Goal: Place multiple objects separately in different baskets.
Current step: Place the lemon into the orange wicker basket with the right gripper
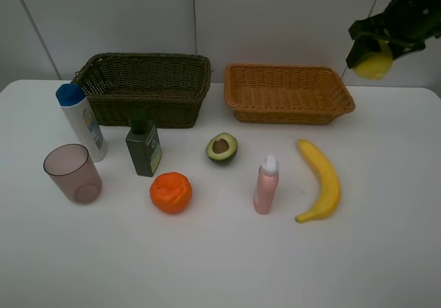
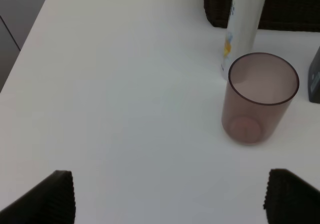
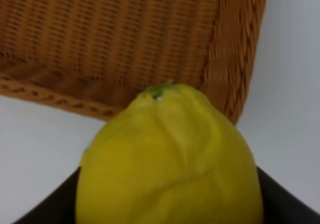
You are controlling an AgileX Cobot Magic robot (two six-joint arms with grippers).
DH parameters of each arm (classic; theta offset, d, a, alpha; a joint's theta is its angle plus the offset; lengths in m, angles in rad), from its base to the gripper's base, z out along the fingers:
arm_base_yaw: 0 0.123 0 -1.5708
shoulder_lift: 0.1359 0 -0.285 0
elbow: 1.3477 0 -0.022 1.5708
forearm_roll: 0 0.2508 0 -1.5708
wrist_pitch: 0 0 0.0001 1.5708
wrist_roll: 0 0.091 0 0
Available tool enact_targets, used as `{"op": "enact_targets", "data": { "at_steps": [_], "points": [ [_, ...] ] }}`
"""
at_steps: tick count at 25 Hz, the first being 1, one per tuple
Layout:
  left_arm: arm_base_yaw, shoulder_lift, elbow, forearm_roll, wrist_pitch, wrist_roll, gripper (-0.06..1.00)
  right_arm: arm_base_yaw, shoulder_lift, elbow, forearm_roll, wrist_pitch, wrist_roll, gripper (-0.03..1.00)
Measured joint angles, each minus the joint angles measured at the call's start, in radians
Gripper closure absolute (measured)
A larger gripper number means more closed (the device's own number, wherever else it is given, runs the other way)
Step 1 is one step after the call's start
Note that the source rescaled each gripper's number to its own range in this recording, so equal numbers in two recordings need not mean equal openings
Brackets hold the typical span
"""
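Observation:
My right gripper (image 1: 375,54) hangs high at the right, above the right end of the orange-tan basket (image 1: 288,93), shut on the yellow lemon (image 1: 374,64). The lemon (image 3: 167,161) fills the right wrist view with that basket (image 3: 120,38) beyond it. The dark olive-brown basket (image 1: 145,87) stands at the back left. On the table lie the banana (image 1: 322,178), orange (image 1: 171,192) and avocado half (image 1: 222,147), with the pink bottle (image 1: 266,185), dark green bottle (image 1: 143,146), blue-capped white bottle (image 1: 82,120) and mauve cup (image 1: 72,173). My left gripper (image 2: 167,196) stands open, short of the cup (image 2: 259,97).
The white table (image 1: 220,260) ends at a pale wall behind the baskets. The white bottle (image 2: 244,26) stands just behind the cup in the left wrist view, with the dark basket's corner (image 2: 215,6) behind it.

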Motion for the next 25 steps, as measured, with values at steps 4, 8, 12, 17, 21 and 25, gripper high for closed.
{"op": "enact_targets", "data": {
  "at_steps": [4,8,12,17,21,25],
  "points": [
    [0.000,0.000,0.000,0.000,0.000,0.000,-0.06,0.000,0.067,-0.056,0.078,-0.067,-0.069,0.55],
    [0.000,0.000,0.000,0.000,0.000,0.000,-0.06,0.000,0.139,-0.080,0.134,-0.143,-0.119,0.55],
    [0.000,0.000,0.000,0.000,0.000,0.000,-0.06,0.000,0.208,-0.080,0.143,-0.226,-0.167,0.55],
    [0.000,0.000,0.000,0.000,0.000,0.000,-0.06,0.000,0.284,-0.080,0.164,-0.296,-0.194,0.55],
    [0.000,0.000,0.000,0.000,0.000,0.000,-0.06,0.007,0.326,-0.080,0.218,-0.322,-0.235,0.55],
    [0.000,0.000,0.000,0.000,0.000,0.000,-0.06,0.027,0.363,-0.080,0.239,-0.354,-0.253,0.55]
  ]
}}
